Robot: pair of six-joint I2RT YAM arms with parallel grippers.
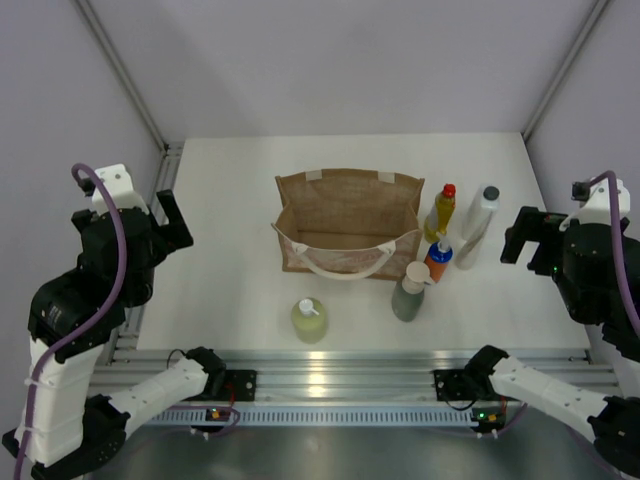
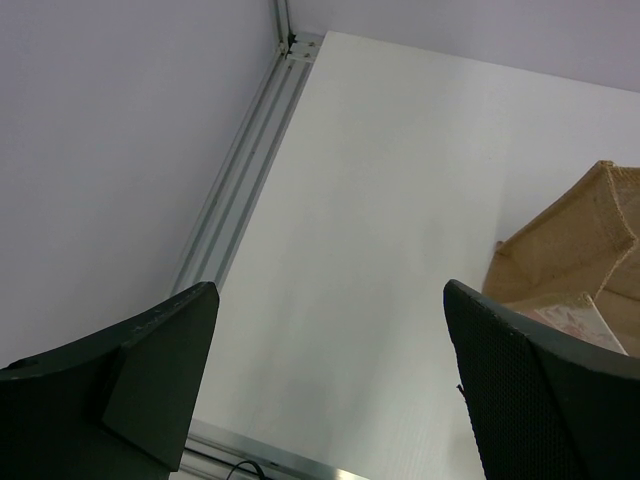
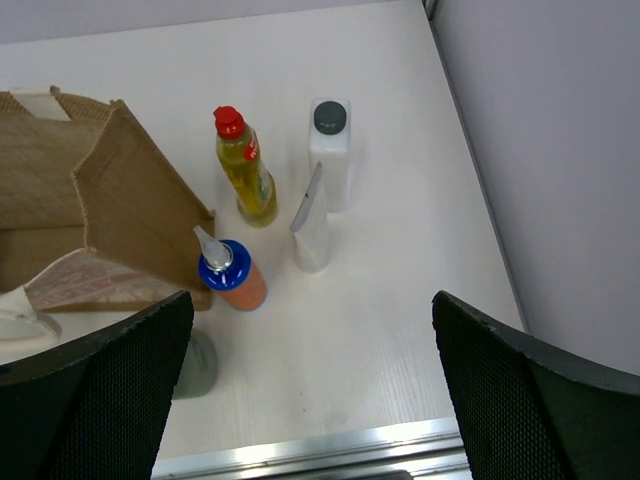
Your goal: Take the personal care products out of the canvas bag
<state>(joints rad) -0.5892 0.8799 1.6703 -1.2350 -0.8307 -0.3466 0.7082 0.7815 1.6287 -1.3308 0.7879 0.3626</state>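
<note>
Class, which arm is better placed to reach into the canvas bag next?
Probably the left: the left gripper, open, faces the canvas bag across bare table, while four bottles stand between the bag and the right gripper.

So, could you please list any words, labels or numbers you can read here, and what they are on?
None can be read.
The label on the yellow bottle is too blurred to read.
The pinkish print on the canvas bag shows no legible letters.
</note>
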